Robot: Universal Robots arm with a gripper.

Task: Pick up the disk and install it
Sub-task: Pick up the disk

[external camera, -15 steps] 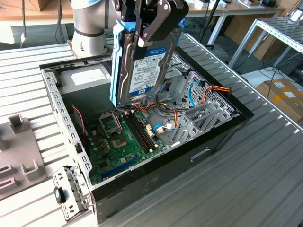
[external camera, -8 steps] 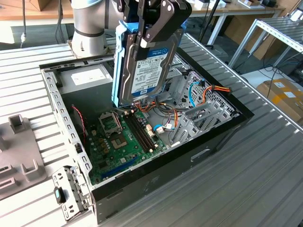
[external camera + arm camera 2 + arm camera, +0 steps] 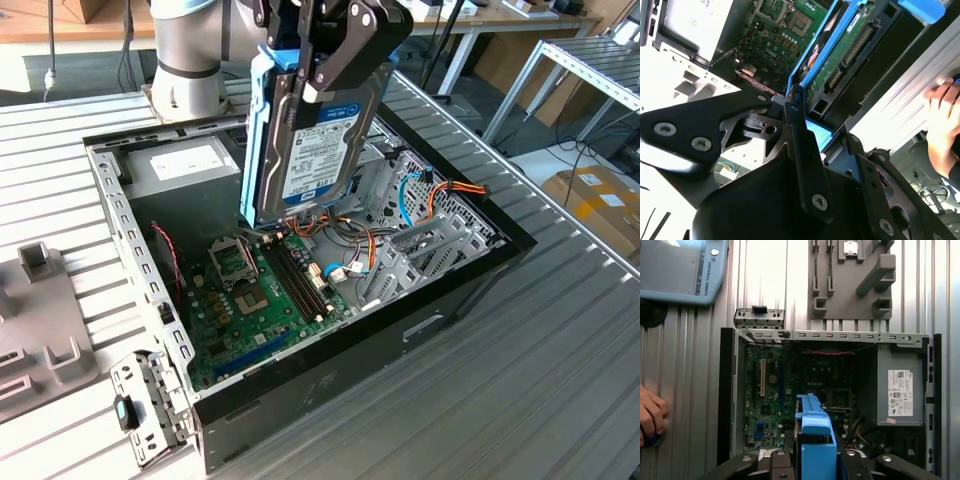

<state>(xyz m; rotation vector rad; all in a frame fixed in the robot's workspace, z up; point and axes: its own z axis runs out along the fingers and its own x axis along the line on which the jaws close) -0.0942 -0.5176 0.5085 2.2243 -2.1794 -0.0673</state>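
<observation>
The disk (image 3: 318,130) hangs on edge in the air, clamped at its upper end between the black metal fingers (image 3: 345,60) of the pincer (image 3: 305,80), which is closed on its blue plastic rails (image 3: 255,120); so the picking up is done and the installing is not. It is a flat silver-grey slab with a white label (its green circuit side shows in the second wrist view), poised over the green motherboard (image 3: 265,290) inside the open black computer case (image 3: 455,300). The case lies on a ribbed metal tabletop (image 3: 530,400), near a grey moulded holder (image 3: 40,330).
</observation>
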